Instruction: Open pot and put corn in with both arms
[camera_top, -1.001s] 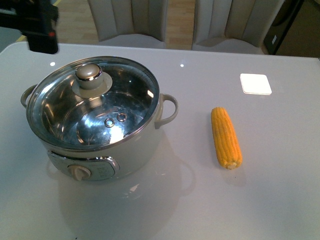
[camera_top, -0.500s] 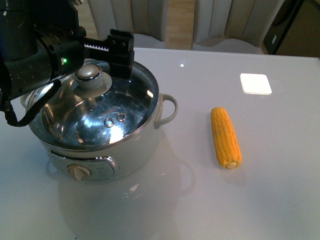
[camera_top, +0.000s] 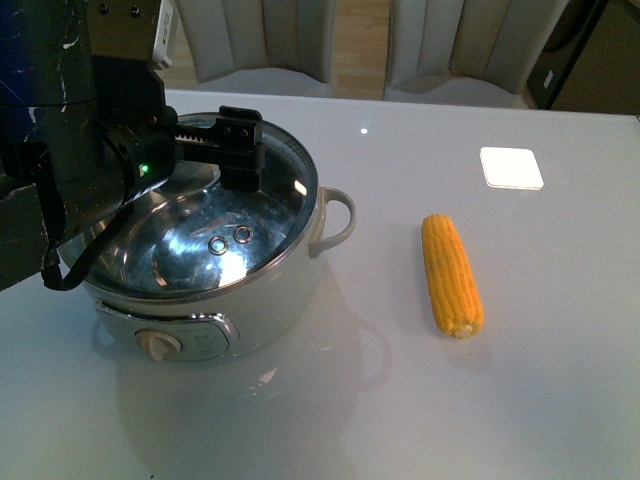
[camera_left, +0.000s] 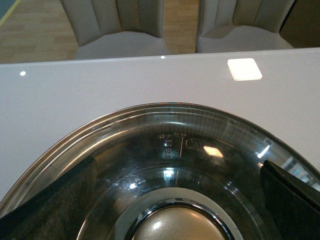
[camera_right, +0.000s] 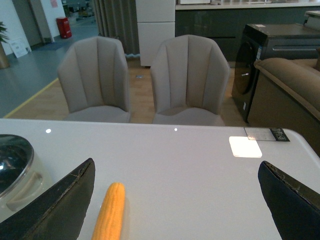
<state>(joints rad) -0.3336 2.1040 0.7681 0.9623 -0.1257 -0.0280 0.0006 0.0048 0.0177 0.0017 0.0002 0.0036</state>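
Since half a second ago the left arm (camera_top: 70, 150) has sunk lower over the pot (camera_top: 260, 295), and its black body now hides the lid's knob from the front camera. The pot and the corn (camera_top: 452, 275) have not shifted.

The pot stands on the left part of the white counter (camera_top: 400, 400), its dial (camera_top: 158, 345) facing the robot and its glass lid (camera_top: 275, 205) seated on the steel rim. In the left wrist view the beige knob (camera_left: 172, 227) sits between the two fingers of the left tool (camera_left: 177, 170). That tool is spread wide, one finger (camera_left: 50, 200) on each side of the knob, and neither finger touches it. In the front view one finger hangs above the far half of the lid, and a green light (camera_top: 143, 168) glows on the arm.

The corn lies on the counter well to the right of the pot, apart from its loop handle (camera_top: 338, 220), with its pale stub end toward the robot.

The right tool (camera_right: 176, 167) shows only in its own wrist view: its jaws are wide apart and grasp nothing, and it hangs over bare counter with the corn beside one finger (camera_right: 55, 205).

Farther back a white square (camera_top: 511, 167) lies on the counter, and two grey chairs (camera_top: 260, 40) stand behind it.
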